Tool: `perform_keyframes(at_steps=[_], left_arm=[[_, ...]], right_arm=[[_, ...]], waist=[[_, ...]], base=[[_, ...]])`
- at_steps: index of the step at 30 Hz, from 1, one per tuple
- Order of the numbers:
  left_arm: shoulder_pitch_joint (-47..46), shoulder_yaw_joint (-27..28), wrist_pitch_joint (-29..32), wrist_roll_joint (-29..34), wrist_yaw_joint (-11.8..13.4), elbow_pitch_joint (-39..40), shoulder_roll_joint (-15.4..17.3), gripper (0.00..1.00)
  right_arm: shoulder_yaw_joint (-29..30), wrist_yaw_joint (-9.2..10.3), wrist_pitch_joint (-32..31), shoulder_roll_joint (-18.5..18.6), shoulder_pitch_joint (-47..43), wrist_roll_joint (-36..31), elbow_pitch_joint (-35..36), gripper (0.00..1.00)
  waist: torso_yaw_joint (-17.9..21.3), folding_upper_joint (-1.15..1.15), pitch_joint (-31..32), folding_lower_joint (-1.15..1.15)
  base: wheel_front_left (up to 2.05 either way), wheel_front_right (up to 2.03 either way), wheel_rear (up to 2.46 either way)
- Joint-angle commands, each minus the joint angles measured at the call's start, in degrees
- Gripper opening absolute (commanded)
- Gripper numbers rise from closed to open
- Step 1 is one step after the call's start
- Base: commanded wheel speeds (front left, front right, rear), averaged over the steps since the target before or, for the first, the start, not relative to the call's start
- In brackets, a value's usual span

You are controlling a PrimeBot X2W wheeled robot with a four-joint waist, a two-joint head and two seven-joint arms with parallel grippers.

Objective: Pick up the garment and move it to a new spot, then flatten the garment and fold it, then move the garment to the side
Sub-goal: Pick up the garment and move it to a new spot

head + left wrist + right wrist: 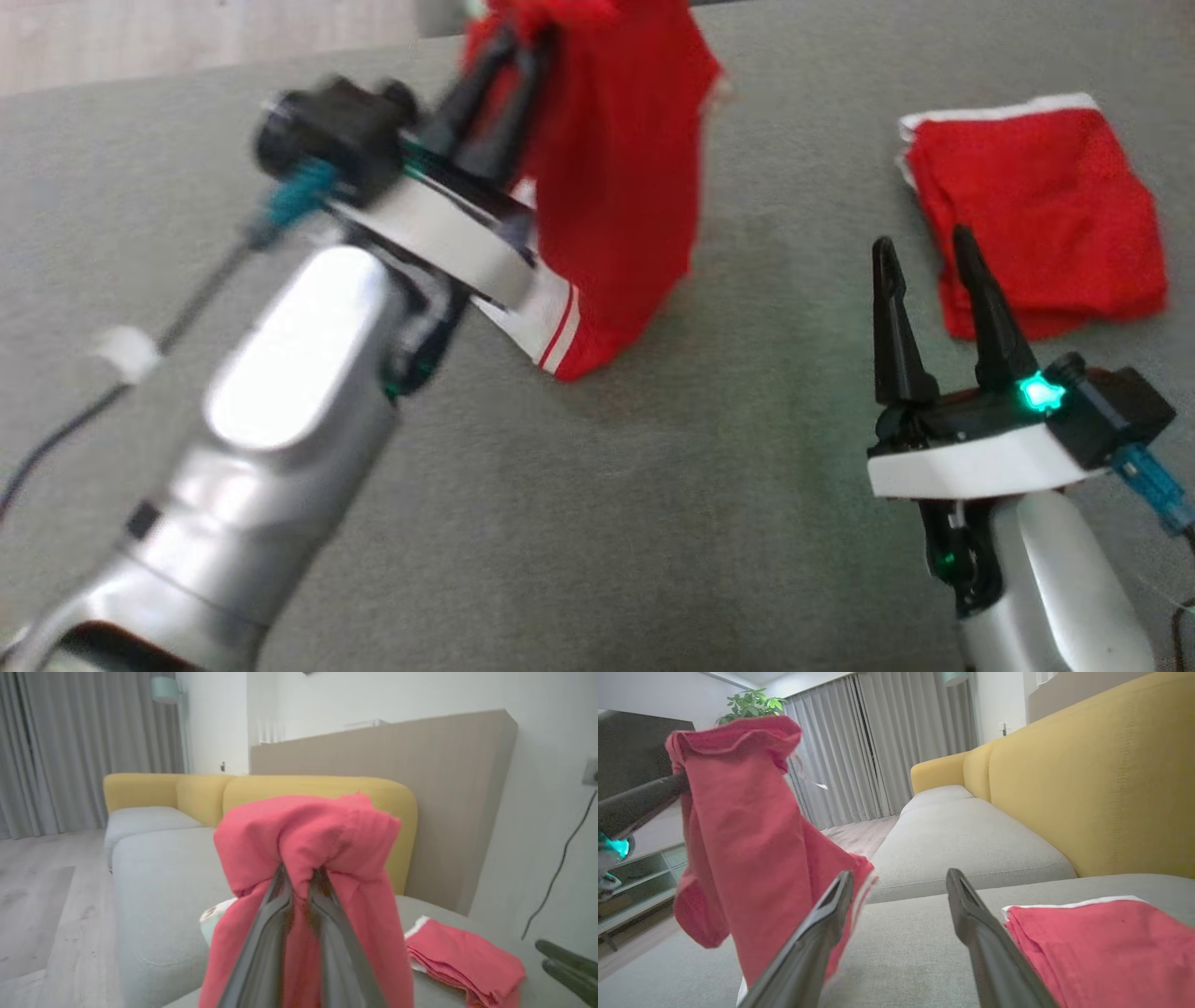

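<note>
Left claw (518,51): pinching the top of red garment (625,187), which hangs over grey cushion (653,513). Right claw (922,245): spread wide, just beside folded red cloth (1036,215).

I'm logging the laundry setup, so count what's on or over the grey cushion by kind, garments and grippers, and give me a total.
Red garments: 2 (hanging garment, folded garment)
Grippers: 2 (left gripper, right gripper)
Total: 4

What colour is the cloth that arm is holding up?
The garment is red with a white, red-striped band; best in the head view.
</note>
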State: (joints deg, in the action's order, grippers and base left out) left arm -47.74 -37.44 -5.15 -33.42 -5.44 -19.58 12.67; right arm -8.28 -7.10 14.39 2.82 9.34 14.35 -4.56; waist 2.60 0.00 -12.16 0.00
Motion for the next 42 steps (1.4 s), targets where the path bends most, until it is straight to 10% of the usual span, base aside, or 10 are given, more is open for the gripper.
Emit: perform_keyframes(at_steps=[1,6,7,8,20,32,42], left_arm=[[-1.6,0.3,0.5,1.6,0.7,1.7,0.1,0.0],[-0.5,-4.9,0.9,4.6,2.4,-1.2,-4.8,0.0],[-0.1,-5.8,1.0,4.7,2.5,-1.8,-5.7,0.25],[0.3,-6.9,1.1,4.7,2.4,-2.4,-6.5,1.0],[3.8,-9.0,-4.1,3.7,3.5,-4.8,-7.8,1.0],[18.9,7.6,-9.8,3.0,11.1,4.3,3.7,1.0],[39.6,21.0,-9.8,8.8,10.3,14.7,-1.5,1.0]], right_arm=[[-1.5,-0.39,0.6,0.1,2.7,0.8,2.3,1.0],[-1.8,-0.39,0.6,0.1,3.6,2.0,2.6,1.0],[-1.8,-0.39,0.6,0.1,3.7,2.2,2.6,1.0],[-1.7,-0.39,0.6,0.1,3.7,2.3,2.6,1.0],[0.3,-0.39,0.6,0.1,2.8,1.5,2.3,1.0],[1.3,-0.39,0.6,0.1,-0.5,-0.2,1.4,1.0],[1.2,-0.39,0.6,0.1,-2.4,-0.7,0.9,1.0]], waist=[[2.9,0.0,-1.3,0.0],[6.5,0.0,-2.2,0.0],[7.1,0.0,-2.2,0.0],[7.3,0.0,-2.3,0.0],[4.3,0.0,0.6,0.0],[-3.4,0.0,4.9,0.0],[-6.0,0.0,6.4,0.0]], base=[[0.0,0.0,0.0],[0.0,0.0,0.0],[0.0,0.0,0.0],[0.0,0.0,0.0],[0.0,0.0,0.0],[0.0,0.0,0.0],[0.0,0.0,0.0]])
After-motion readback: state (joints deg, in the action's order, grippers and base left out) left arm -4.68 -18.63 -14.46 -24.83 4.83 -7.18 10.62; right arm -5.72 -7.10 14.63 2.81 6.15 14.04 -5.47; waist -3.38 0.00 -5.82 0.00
